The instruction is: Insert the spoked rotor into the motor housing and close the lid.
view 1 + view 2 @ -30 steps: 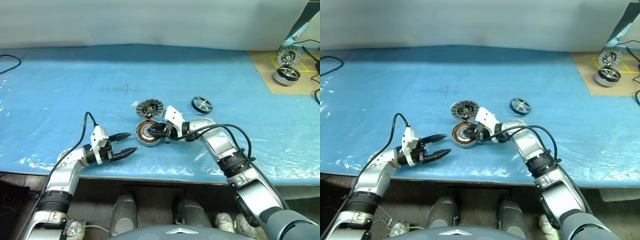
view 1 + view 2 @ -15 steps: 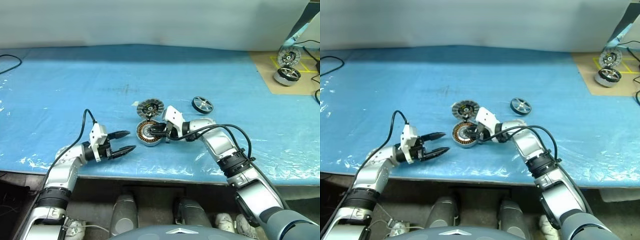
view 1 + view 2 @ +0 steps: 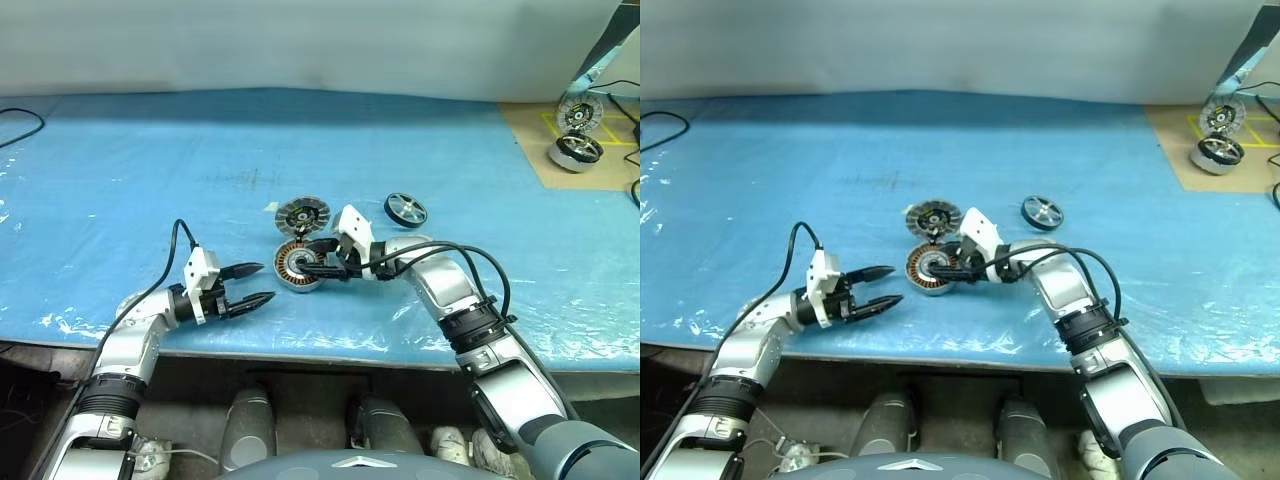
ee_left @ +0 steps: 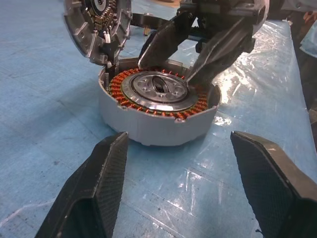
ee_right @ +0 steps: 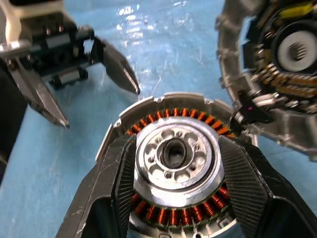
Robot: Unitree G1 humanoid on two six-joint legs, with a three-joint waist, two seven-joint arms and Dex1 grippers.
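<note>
The motor housing [image 3: 298,268], a silver cup with copper windings and a pale hub, sits on the blue table. My right gripper [image 3: 308,262] reaches over it from the right. In the right wrist view its open fingers [image 5: 119,183] stand on either side of the hub [image 5: 173,157]. The lid [image 3: 300,214], a segmented grey disc, rests just behind the housing and against its rim [image 4: 96,25]. The spoked rotor [image 3: 405,209], black-rimmed with silver spokes, lies apart at the back right. My left gripper [image 3: 265,282] is open and empty, a short way left of the housing, pointing at it [image 4: 179,136].
A blue plastic sheet [image 3: 150,170] covers the table, whose front edge [image 3: 300,348] runs just below both arms. One other motor sits on a brown board at the far right. A black cable [image 3: 15,125] lies at the far left.
My right gripper's fingers have spread apart over the housing. The left arm and all the parts are where they were.
</note>
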